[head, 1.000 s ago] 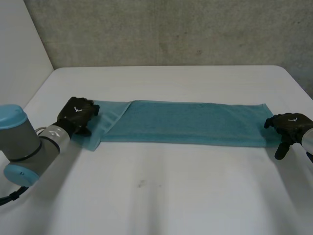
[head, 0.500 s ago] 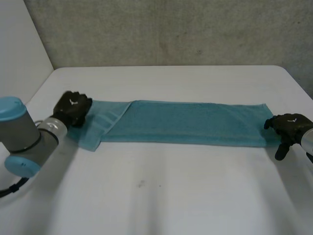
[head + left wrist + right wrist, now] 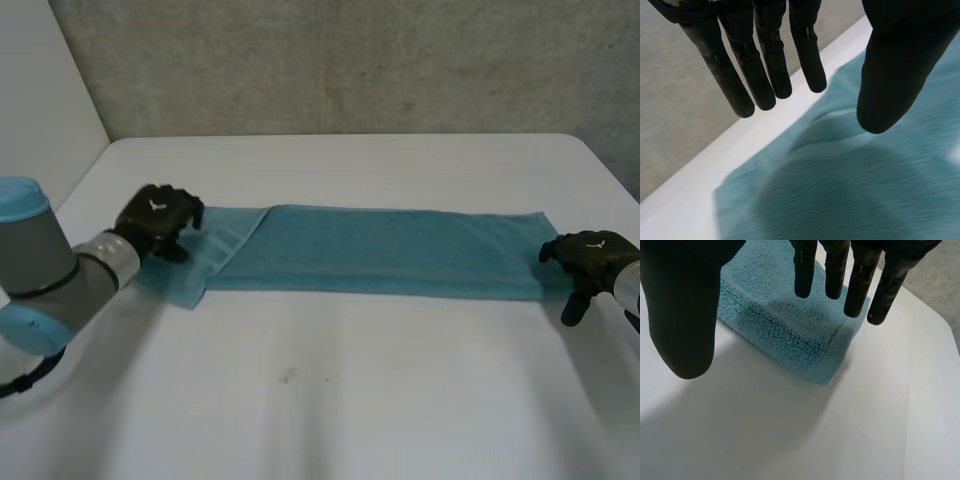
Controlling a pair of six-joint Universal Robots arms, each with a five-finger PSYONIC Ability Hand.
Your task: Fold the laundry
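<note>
1. Teal towel (image 3: 380, 250) lies in a long strip across the white tabletop (image 3: 340, 400), between folds by my judgement.
2. My left hand (image 3: 158, 218) hovers over its left end, fingers straight, empty.
3. My right hand (image 3: 590, 255), fingers likewise straight, hangs at its right end.
4. Next: pinch an end, carry it across.
5. Grey wall (image 3: 350, 60) behind the towel.

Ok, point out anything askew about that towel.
The teal towel lies as a long flat strip, but its end by the left hand is untidy: a flap is folded over diagonally and the near corner juts past the front edge. The end by the right hand looks square.
</note>
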